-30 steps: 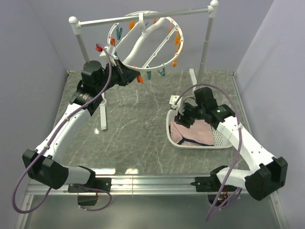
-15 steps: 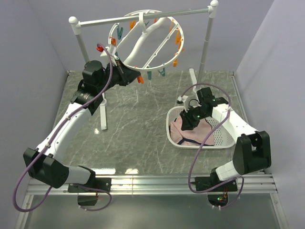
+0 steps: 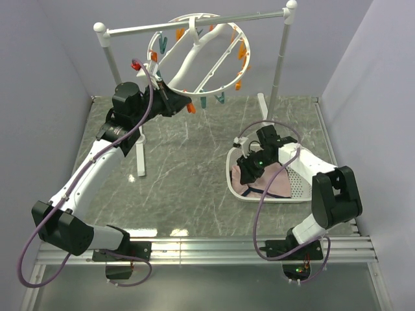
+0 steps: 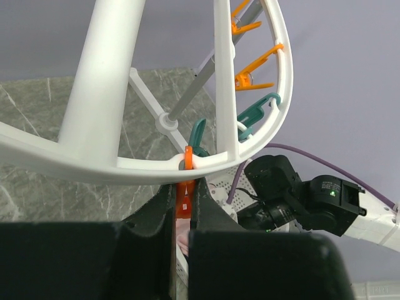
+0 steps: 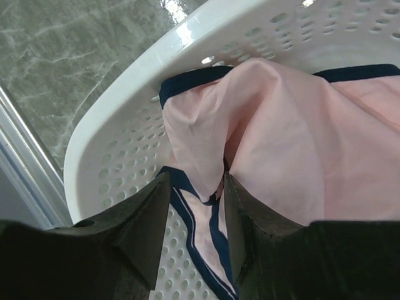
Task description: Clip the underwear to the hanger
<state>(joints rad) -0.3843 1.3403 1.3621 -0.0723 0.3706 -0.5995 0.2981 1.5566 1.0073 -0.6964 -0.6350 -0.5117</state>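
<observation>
A grey-green marbled worktop point(image 3: 194, 188) stretches out before me, closed in by plain lavender walls point(image 3: 52, 52) on the left, right and far sides. At the back stands a white rail stand point(image 3: 194, 24): a horizontal bar on two upright poles capped with round knobs, each pole rising from a flat white foot that lies on the worktop. To my right a white perforated plastic basket point(image 3: 301, 188) sits on the worktop, its rim rounded, its walls and floor dotted with small holes. A ribbed metal rail point(image 3: 207, 246) runs along the near edge.
</observation>
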